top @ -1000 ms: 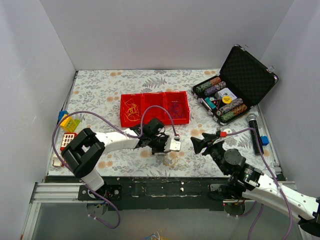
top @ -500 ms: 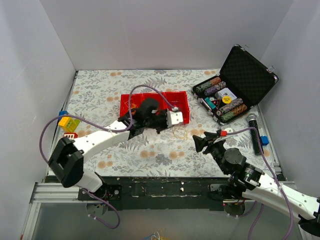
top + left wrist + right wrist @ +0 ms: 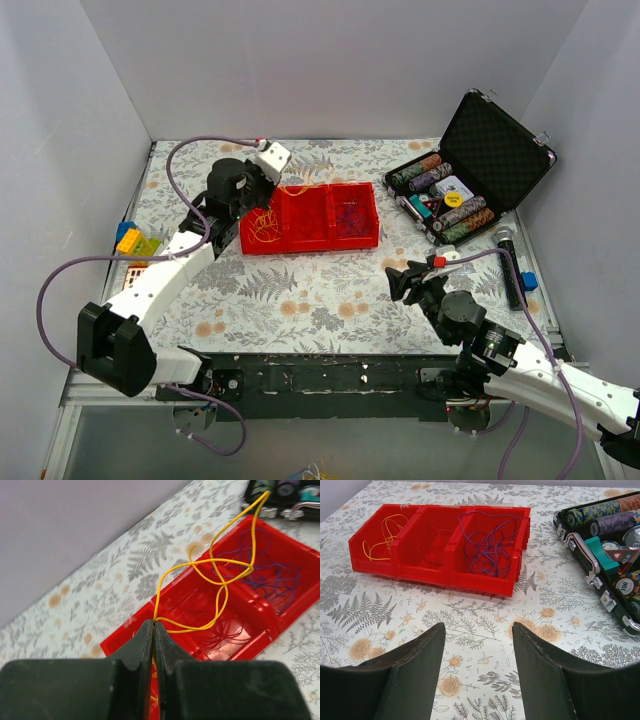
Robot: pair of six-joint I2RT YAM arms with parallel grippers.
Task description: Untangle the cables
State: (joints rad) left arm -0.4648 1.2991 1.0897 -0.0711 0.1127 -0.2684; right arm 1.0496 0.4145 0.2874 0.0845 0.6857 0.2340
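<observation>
My left gripper (image 3: 154, 625) is shut on a thin yellow cable (image 3: 220, 562), which loops up in the air over the red three-part tray (image 3: 260, 615). In the top view this gripper (image 3: 264, 198) hangs over the tray's left compartment, where more yellow cable (image 3: 263, 222) lies. Purple-blue cables (image 3: 487, 545) fill the right compartment and thin red cables (image 3: 227, 630) lie in the middle one. My right gripper (image 3: 477, 645) is open and empty, low over the flowered cloth in front of the tray (image 3: 435, 572), and it also shows in the top view (image 3: 398, 282).
An open black case of poker chips (image 3: 450, 200) stands at the right. A black microphone (image 3: 508, 265) and a blue block (image 3: 528, 282) lie beside it. Coloured toy blocks (image 3: 135, 245) sit at the left edge. White walls close in the table.
My left arm has swung from the near middle of the table back and to the left, carrying the yellow cable to the tray's left compartment. The right arm has barely moved.
</observation>
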